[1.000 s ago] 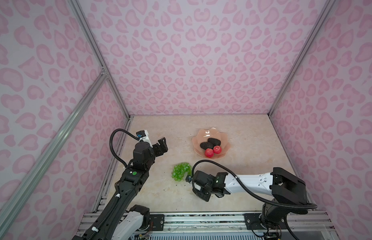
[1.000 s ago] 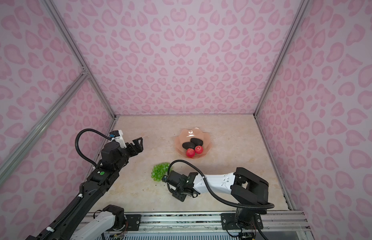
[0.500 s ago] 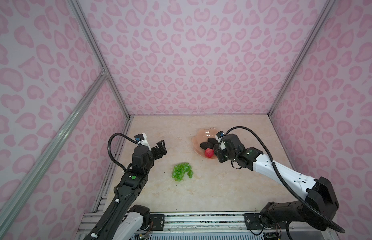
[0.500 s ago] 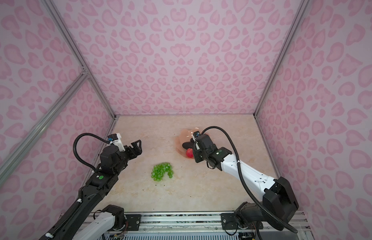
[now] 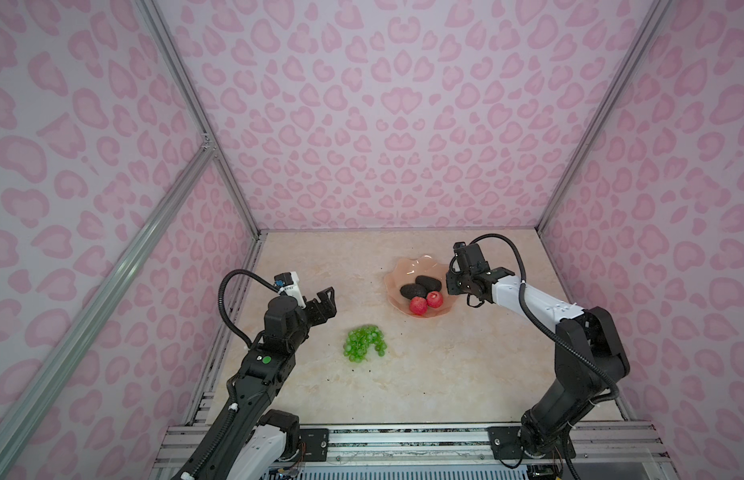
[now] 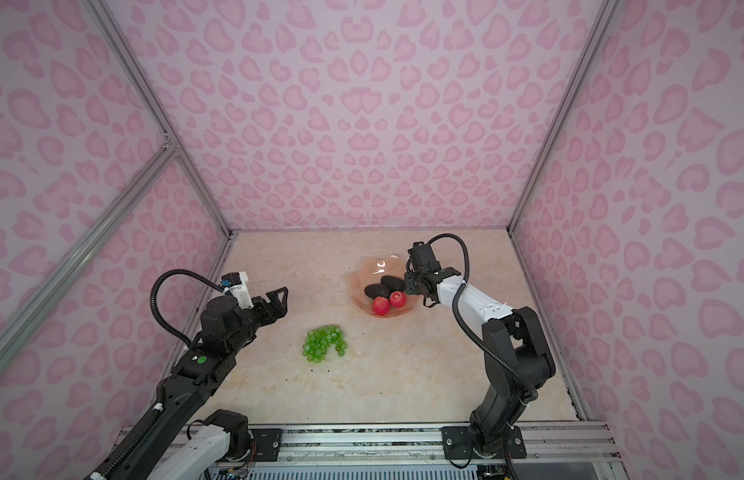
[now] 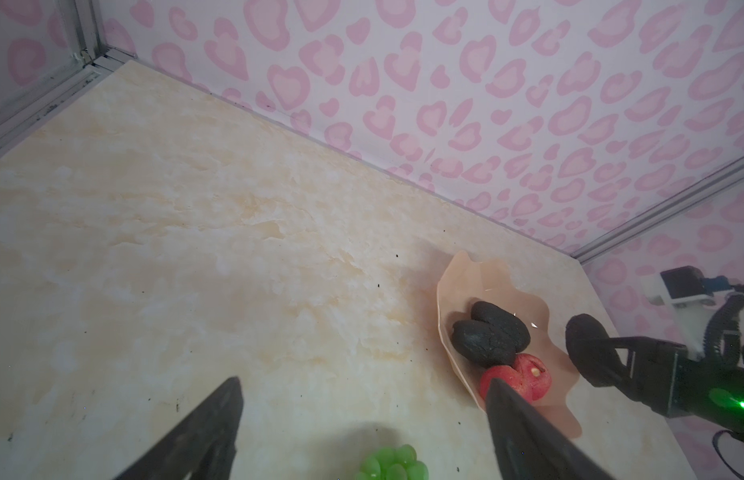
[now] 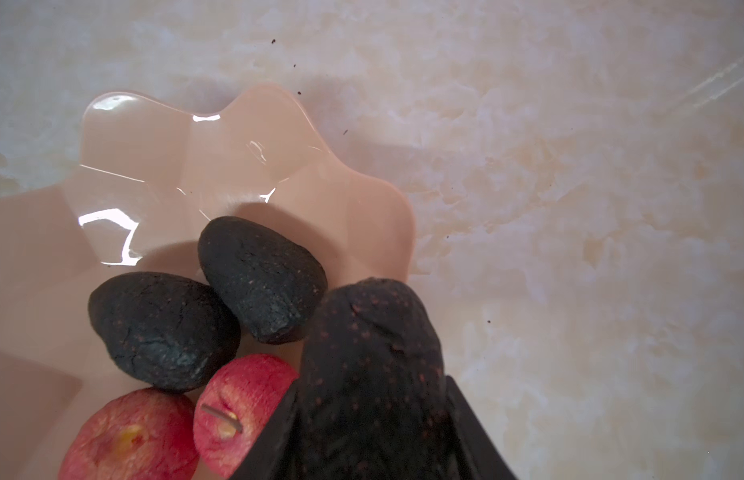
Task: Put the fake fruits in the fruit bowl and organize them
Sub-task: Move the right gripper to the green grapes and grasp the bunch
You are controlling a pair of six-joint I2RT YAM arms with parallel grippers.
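Observation:
The peach-pink fruit bowl (image 5: 403, 266) (image 6: 378, 266) (image 8: 162, 166) holds two dark avocados (image 5: 428, 282) (image 5: 411, 291) and two red apples (image 5: 418, 305) (image 5: 435, 298). My right gripper (image 5: 450, 284) (image 8: 370, 407) is shut on a third avocado (image 8: 370, 353) (image 7: 586, 336), which hangs above the bowl's right rim beside the apples. The green grapes (image 5: 364, 343) (image 6: 324, 341) (image 7: 391, 461) lie on the table, in front and to the left of the bowl. Left of and behind them, my left gripper (image 5: 324, 301) (image 7: 364, 384) hangs open and empty above the table.
The table is a beige marble-look surface (image 5: 403, 386) closed in by pink patterned walls on three sides. A metal rail (image 5: 403, 440) runs along its front edge, with both arm bases on it.
My right arm swung from the table's front, near the grapes, across the bowl to its right rim, carrying the avocado. The left arm shifted only slightly.

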